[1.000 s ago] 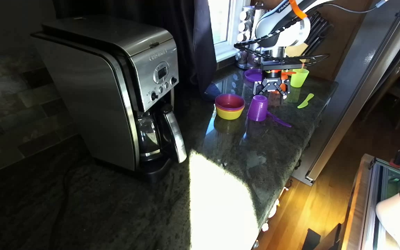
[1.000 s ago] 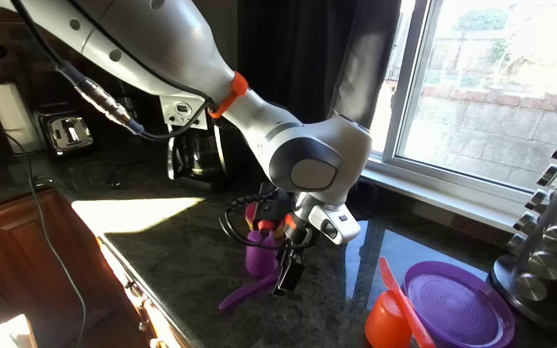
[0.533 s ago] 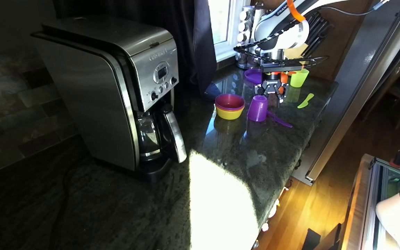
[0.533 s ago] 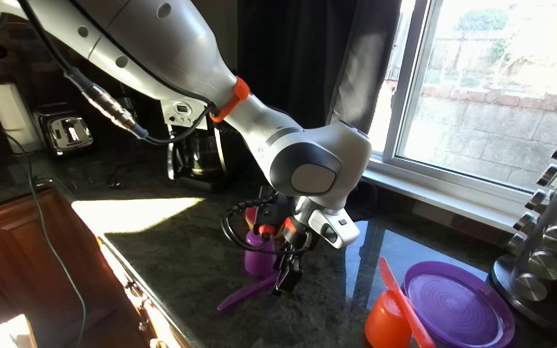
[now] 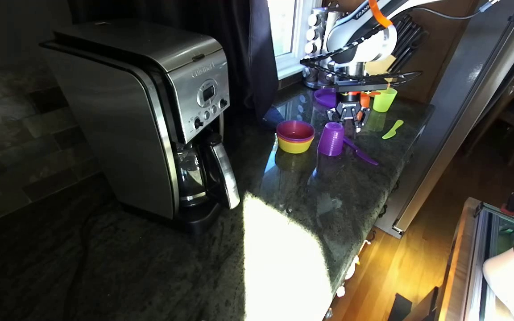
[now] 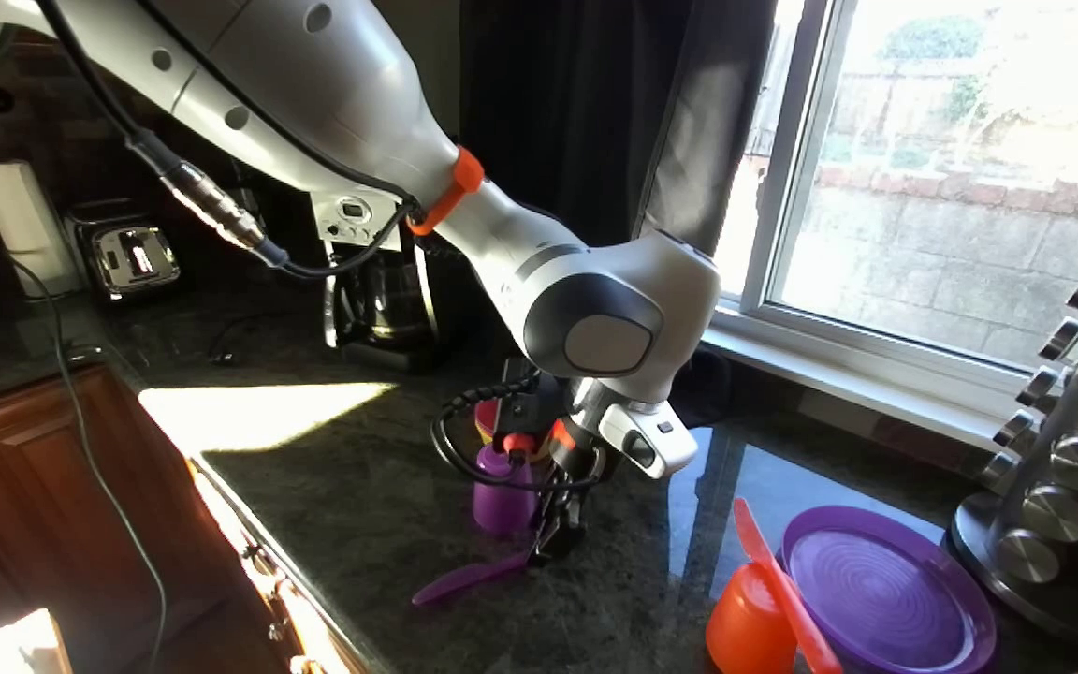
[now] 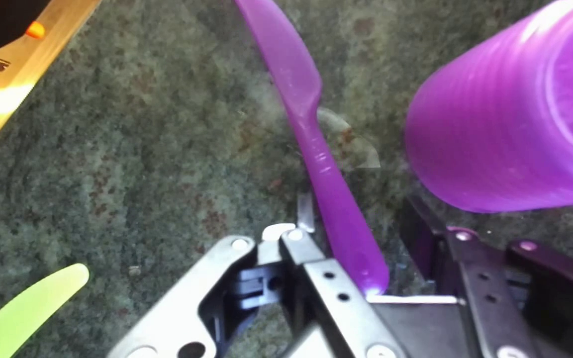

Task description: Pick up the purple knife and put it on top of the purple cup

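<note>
The purple knife lies on the dark stone counter, blade pointing away from my gripper in the wrist view. Its handle runs between the two fingers, close beside the silver-lit one; whether they touch I cannot tell. A gap separates the handle from the dark finger, so the jaws stand partly open. Upside down beside that dark finger is the purple cup. In both exterior views the gripper is low over the counter at the handle end of the knife, with the cup close by.
Stacked bowls stand beside the cup. A green knife and a green cup are farther back. An orange cup carries an orange knife, near a purple plate. A coffee maker stands on the counter.
The jaws have come closer together. The knife has shifted and turned slightly, its handle end moving clear of the cup's base and its tip toward the counter's front edge.
</note>
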